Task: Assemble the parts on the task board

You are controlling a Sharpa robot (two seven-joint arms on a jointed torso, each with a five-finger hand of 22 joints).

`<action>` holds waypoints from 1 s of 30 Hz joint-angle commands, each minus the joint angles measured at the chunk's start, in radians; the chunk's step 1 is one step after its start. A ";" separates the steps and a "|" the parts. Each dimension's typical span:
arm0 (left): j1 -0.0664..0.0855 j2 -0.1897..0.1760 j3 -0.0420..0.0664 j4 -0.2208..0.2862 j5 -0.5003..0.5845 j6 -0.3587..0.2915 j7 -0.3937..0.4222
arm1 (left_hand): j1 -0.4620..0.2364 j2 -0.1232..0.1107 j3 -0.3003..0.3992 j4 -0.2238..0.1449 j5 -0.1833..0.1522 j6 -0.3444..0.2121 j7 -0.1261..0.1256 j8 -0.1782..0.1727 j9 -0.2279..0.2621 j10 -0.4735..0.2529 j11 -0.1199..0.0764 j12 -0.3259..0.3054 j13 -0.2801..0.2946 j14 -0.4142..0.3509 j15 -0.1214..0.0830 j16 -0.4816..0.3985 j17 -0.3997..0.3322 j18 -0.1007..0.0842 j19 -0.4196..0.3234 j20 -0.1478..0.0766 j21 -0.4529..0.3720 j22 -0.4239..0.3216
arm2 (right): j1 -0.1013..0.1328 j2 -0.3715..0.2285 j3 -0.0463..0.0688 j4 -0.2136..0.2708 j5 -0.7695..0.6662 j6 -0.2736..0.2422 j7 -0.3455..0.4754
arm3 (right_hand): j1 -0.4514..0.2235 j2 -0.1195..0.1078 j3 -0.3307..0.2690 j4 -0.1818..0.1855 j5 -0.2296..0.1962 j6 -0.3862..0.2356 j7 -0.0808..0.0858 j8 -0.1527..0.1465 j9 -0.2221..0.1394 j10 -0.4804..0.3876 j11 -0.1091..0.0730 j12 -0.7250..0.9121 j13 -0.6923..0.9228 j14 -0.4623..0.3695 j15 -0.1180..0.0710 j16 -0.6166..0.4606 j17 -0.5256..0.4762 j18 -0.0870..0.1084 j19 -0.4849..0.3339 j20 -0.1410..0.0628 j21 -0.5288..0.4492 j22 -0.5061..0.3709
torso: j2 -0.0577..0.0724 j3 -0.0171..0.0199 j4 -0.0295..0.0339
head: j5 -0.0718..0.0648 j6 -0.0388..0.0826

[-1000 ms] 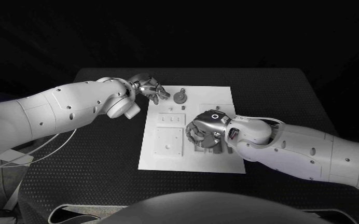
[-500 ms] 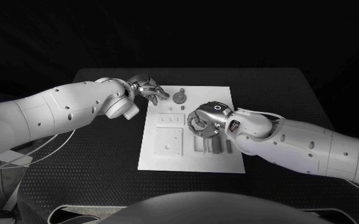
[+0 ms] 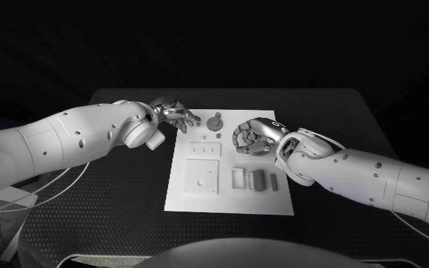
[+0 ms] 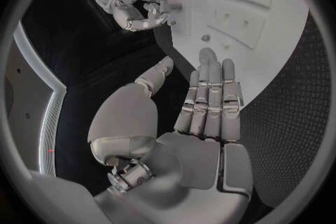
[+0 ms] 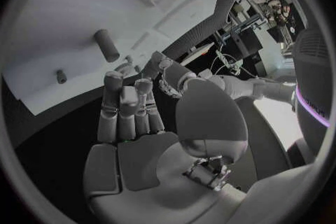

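Observation:
The white task board lies in the middle of the black table. My left hand hovers open at the board's far left corner, its fingers straight and holding nothing. My right hand hangs over the board's far right part, fingers curled and empty. A round grey part lies on the board between the two hands. Two grey bars lie side by side nearer me, beside a pale slotted block. In the right wrist view a grey cylinder and a small stub lie on the board.
A square raised plate takes up the board's near left part, and a small block with slots sits above it. Two tiny pieces lie near the round part. Black table surrounds the board on all sides.
My right hand has left the board's near right part and moved toward the far edge, uncovering the two grey bars. The left hand has stayed about where it was.

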 commanded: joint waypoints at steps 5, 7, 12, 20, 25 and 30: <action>0.000 -0.010 0.000 0.008 0.104 0.030 0.038 | -0.009 0.001 -0.007 -0.003 -0.004 -0.006 0.000 -0.001 -0.002 0.006 -0.002 -0.006 -0.001 -0.001 0.003 -0.006 0.003 0.013 -0.004 0.002 -0.007 -0.002 | 0.000 0.000 0.012 -0.026 0.304 0.046 0.064 | -0.021 0.015 -0.002 0.002 0.003 0.020 0.038 -0.013 0.001 -0.017 0.005 0.008 -0.007 -0.003 0.006 0.002 -0.002 0.008 -0.002 0.005 -0.011 0.015 | 0.001 0.0009 0.0001 | -0.002 0.033; 0.000 -0.013 0.000 0.012 0.104 0.029 0.054 | -0.009 0.001 -0.007 -0.003 -0.004 -0.006 0.000 0.000 -0.002 0.007 -0.002 -0.006 0.000 -0.002 0.003 -0.007 0.003 0.012 -0.005 0.002 -0.007 -0.003 | 0.000 0.000 0.014 -0.031 0.347 0.067 0.067 | -0.023 0.019 -0.002 -0.001 0.003 0.016 0.040 -0.017 0.001 -0.022 0.007 0.009 -0.010 -0.007 0.007 0.002 -0.002 0.008 -0.005 0.006 -0.012 0.015 | 0.001 0.0012 0.0004 | -0.002 0.038; 0.000 -0.027 0.000 0.032 0.028 -0.018 0.157 | 0.010 0.009 -0.003 -0.015 -0.003 -0.002 -0.002 0.003 -0.003 0.011 -0.004 -0.006 0.002 -0.003 0.004 -0.011 0.009 0.013 -0.007 0.003 -0.006 -0.005 | 0.000 0.001 0.029 -0.062 0.505 0.139 0.077 | -0.031 0.029 -0.005 -0.002 0.003 0.014 0.043 -0.020 0.002 -0.030 0.010 0.014 -0.013 -0.012 0.010 0.003 -0.002 0.008 -0.009 0.009 -0.014 0.016 | 0.002 -0.0002 0.0003 | -0.007 0.054; 0.000 -0.037 0.000 0.048 -0.122 -0.118 0.278 | 0.086 0.008 0.019 -0.058 -0.001 0.003 -0.006 0.010 -0.009 0.003 0.002 -0.017 0.002 -0.017 0.012 -0.027 0.021 0.011 -0.022 0.010 -0.007 -0.013 | 0.000 0.008 0.058 -0.114 0.762 0.287 0.077 | -0.050 0.044 -0.015 -0.009 0.002 0.013 0.046 -0.024 0.004 -0.042 0.013 0.024 -0.017 -0.021 0.013 0.006 -0.001 0.008 -0.016 0.012 -0.015 0.018 | 0.002 0.0006 0.0014 | -0.014 0.079; 0.000 -0.034 0.000 0.059 -0.207 -0.158 0.324 | 0.138 -0.003 0.026 -0.068 0.000 0.005 -0.012 0.014 -0.014 -0.001 0.005 -0.024 0.004 -0.027 0.019 -0.039 0.032 0.010 -0.035 0.017 -0.006 -0.017 | 0.010 0.020 0.062 -0.161 0.876 0.370 0.073 | -0.057 0.052 -0.020 -0.011 0.002 0.012 0.047 -0.025 0.006 -0.046 0.014 0.029 -0.019 -0.025 0.014 0.008 0.000 0.008 -0.018 0.013 -0.016 0.019 | 0.000 -0.0013 0.0007 | -0.020 0.095; -0.001 -0.024 0.000 0.071 -0.291 -0.210 0.367 | 0.168 -0.019 0.023 -0.068 0.000 0.000 -0.015 0.013 -0.020 -0.013 0.011 -0.034 0.003 -0.051 0.031 -0.060 0.037 0.007 -0.062 0.028 -0.010 -0.028 | 0.013 0.027 0.062 -0.191 1.015 0.473 0.061 | -0.063 0.057 -0.024 -0.011 0.002 0.011 0.048 -0.027 0.007 -0.051 0.015 0.032 -0.021 -0.028 0.015 0.009 0.000 0.008 -0.021 0.014 -0.016 0.019 | 0.000 -0.0013 0.0001 | -0.025 0.108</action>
